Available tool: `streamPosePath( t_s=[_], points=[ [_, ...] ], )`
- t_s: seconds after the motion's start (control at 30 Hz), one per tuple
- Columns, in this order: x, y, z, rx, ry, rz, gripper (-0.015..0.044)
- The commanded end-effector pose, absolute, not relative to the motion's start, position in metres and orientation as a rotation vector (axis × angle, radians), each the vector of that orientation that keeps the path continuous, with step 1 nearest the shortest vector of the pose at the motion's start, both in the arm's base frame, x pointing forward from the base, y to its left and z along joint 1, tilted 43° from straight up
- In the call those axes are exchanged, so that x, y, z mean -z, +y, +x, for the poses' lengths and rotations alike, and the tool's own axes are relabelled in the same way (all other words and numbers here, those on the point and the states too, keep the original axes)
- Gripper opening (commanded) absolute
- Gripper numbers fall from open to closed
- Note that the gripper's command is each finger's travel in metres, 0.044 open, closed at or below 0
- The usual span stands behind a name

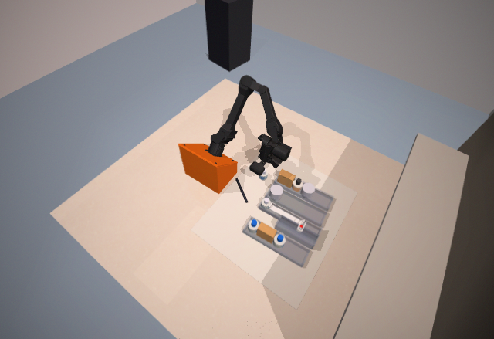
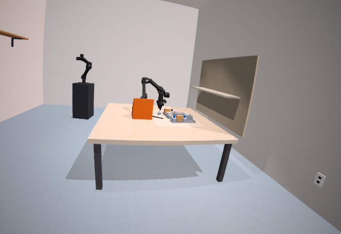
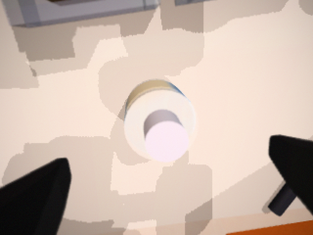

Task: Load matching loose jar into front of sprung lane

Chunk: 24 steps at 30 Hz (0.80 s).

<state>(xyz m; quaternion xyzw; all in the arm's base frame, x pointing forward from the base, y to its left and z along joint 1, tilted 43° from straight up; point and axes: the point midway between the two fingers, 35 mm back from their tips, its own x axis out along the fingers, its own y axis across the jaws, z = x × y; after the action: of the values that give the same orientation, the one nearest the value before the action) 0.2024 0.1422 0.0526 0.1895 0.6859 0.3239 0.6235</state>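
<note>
A loose white jar (image 1: 263, 175) (image 2: 159, 113) (image 3: 147, 105) with a pale lid (image 3: 166, 139) and a blue-and-yellow label stands upright on the table, just in front of the lanes. My gripper (image 1: 262, 170) (image 2: 159, 109) (image 3: 171, 156) is open and points straight down right above it, one finger on each side and clear of the jar. The middle grey lane (image 1: 315, 215) holds a long white pusher rod (image 1: 284, 213) with a small pale-lidded jar (image 1: 265, 201) at its near end. The far end of the rod carries a red mark.
The back lane (image 1: 323, 199) holds an orange box (image 1: 286, 177), a dark-lidded jar (image 1: 297, 184) and a pale cylinder (image 1: 308, 188). The front lane (image 1: 297, 254) holds two blue-lidded jars (image 1: 253, 223) (image 1: 279, 238) and an orange box (image 1: 266, 232). The orange arm base (image 1: 207, 167) and a black stick (image 1: 241, 190) lie to the left.
</note>
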Motion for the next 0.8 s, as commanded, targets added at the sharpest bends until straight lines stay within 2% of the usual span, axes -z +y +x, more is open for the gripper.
streamPosePath(
  t_s=[0.0,0.77],
  points=[
    [-0.048,0.147,0.203,-0.742,1.573,0.441,0.044],
    [-0.021,0.172,0.197,-0.743,1.573,0.442,0.044]
  ],
)
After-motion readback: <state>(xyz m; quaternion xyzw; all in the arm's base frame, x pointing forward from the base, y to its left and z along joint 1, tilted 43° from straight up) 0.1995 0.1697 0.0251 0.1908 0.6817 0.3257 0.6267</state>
